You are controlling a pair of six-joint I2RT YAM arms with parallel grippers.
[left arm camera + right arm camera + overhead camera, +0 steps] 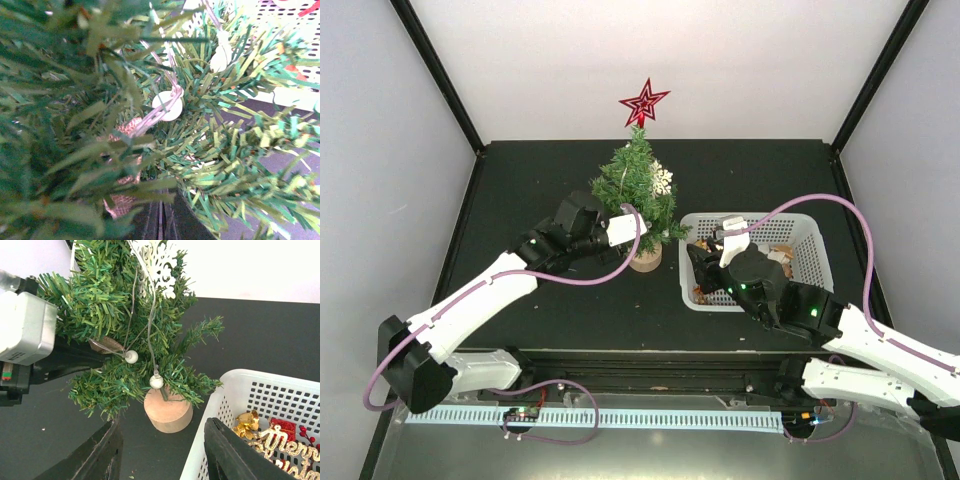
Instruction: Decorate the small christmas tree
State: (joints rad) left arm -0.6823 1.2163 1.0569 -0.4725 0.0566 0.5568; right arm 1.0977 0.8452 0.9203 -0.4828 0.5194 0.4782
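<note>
Deep in bristly tree [115, 315] needles we see L pincer [632, 228] shut; R pincer [162, 424] half-open, empty, by perforated basket [260, 390].

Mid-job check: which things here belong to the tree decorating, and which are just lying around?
Job: small christmas tree, red star, white snowflake, white basket, gold bells in it.
Just there: purple cables, slotted white strip by the arm bases.
</note>
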